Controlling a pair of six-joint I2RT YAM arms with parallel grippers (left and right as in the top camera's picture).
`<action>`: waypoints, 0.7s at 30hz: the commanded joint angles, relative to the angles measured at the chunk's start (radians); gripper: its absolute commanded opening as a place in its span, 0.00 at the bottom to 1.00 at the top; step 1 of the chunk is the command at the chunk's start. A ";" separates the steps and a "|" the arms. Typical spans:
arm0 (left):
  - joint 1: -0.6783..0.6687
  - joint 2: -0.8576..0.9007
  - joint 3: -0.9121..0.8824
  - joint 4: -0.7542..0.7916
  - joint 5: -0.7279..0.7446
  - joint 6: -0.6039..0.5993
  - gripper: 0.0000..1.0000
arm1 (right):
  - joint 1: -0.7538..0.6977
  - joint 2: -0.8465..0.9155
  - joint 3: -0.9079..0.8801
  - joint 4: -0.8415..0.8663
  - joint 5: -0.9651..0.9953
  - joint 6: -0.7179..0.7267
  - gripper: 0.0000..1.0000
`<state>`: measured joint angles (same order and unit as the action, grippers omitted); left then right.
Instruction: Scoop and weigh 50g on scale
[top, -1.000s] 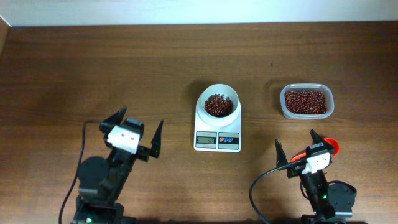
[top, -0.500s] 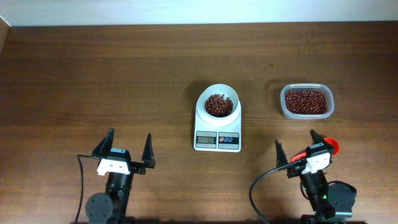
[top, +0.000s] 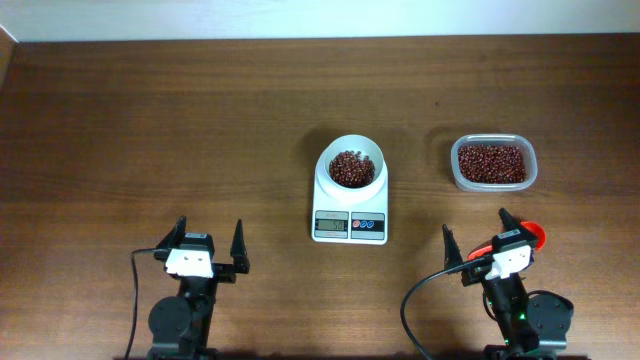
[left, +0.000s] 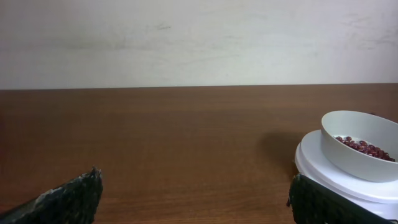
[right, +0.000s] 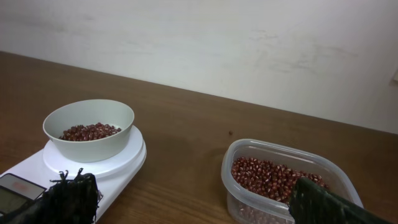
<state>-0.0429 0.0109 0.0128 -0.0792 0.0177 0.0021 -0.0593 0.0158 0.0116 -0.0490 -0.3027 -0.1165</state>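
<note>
Left gripper (top: 209, 229) and right gripper (top: 475, 226) stand spread wide, empty, while the red beans (top: 347, 169) lie in the scale's (top: 349, 213) bowl (top: 373, 151) and the clear tub (top: 531, 171): light, loose, rolling grains, likely needing the orange scoop (top: 535, 236), not a pinch.

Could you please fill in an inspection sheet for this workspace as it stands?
Surface: brown wooden table, no spilled beans seen.
Job's things: white digital scale at centre, with a white bowl on its platform holding red-brown beans. A clear plastic tub with more beans stands to the right. An orange-red scoop is partly hidden by the right arm.
Clutter: one small dark speck; cannot tell what it is.
Grippers: left gripper and right gripper both open and empty, at the near edge.
Cables: black cable by the left arm, another by the right.
Surroundings: plain pale wall.
</note>
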 joint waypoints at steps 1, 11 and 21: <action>-0.003 -0.007 -0.005 -0.005 -0.008 -0.010 0.99 | -0.006 -0.008 -0.006 -0.005 0.008 -0.006 0.99; -0.003 -0.007 -0.005 -0.005 -0.014 -0.010 0.99 | -0.006 -0.008 -0.006 -0.005 0.008 -0.006 0.99; 0.000 -0.006 -0.004 -0.005 -0.015 -0.010 0.99 | -0.006 -0.008 -0.006 -0.005 0.008 -0.006 0.99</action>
<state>-0.0429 0.0109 0.0128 -0.0792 0.0101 0.0021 -0.0593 0.0158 0.0116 -0.0490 -0.3031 -0.1165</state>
